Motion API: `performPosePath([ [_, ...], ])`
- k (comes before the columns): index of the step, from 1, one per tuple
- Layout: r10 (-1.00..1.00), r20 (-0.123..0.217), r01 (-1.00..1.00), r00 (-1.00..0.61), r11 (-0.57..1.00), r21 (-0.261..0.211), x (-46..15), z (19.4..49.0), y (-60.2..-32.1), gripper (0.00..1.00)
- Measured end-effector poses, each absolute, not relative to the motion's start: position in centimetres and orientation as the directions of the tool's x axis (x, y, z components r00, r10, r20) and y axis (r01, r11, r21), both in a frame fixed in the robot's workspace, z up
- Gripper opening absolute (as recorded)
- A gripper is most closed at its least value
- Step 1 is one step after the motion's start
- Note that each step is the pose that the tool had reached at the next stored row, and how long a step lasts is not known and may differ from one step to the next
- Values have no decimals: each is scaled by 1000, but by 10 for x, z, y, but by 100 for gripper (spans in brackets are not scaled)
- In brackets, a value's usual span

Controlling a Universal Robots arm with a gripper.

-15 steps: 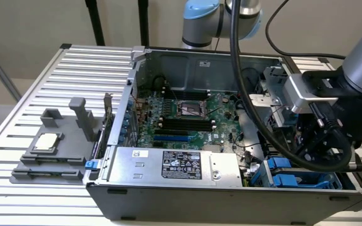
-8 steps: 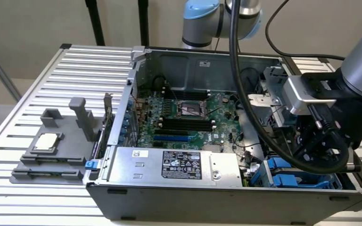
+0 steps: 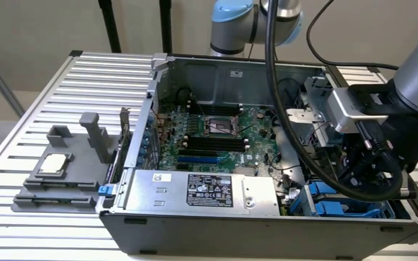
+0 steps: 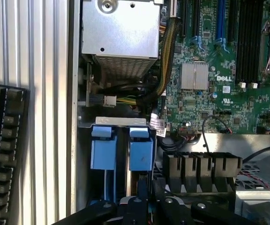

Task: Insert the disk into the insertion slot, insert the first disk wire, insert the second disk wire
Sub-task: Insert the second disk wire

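While the arm reaches down into the open computer case (image 3: 194,228) at the right of the exterior view, its gripper (image 4: 146,206) hangs low over the drive cage with its black fingers (image 4: 135,208) drawn together; whether they pinch anything between them cannot be told. Just beyond the fingertips in the wrist view sit two bright blue carrier tabs (image 4: 103,149) side by side in the insertion slot (image 4: 123,123) area of the grey metal cage, and the disk itself cannot be made out with certainty behind them. In the exterior view the same blue parts (image 3: 339,204) show at the lower right corner of the case, below the gripper body.

On the motherboard (image 4: 219,70), white lettering reads "DELL" beside a small silver heatsink (image 4: 194,75). A white tag (image 4: 157,125) with fine print, too small to read, hangs on a cable near the cage. The silver power-supply box (image 3: 194,190) along the front of the case carries a black label (image 3: 210,190) with white print that is not legible, and a small white sticker beside it. A grey fixture (image 3: 63,174) lies on the slatted table (image 3: 35,87) at the exterior view's left. A black keyboard (image 4: 3,150) lies at the left edge of the wrist view.
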State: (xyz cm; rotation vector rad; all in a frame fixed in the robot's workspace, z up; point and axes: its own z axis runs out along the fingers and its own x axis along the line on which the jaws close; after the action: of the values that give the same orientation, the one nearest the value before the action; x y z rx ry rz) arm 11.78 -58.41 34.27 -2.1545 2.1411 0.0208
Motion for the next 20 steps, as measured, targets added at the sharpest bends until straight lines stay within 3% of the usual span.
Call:
performPosePath([
  [20,-997,-83,-998,9,-4,-64,118,339,-586,16],
])
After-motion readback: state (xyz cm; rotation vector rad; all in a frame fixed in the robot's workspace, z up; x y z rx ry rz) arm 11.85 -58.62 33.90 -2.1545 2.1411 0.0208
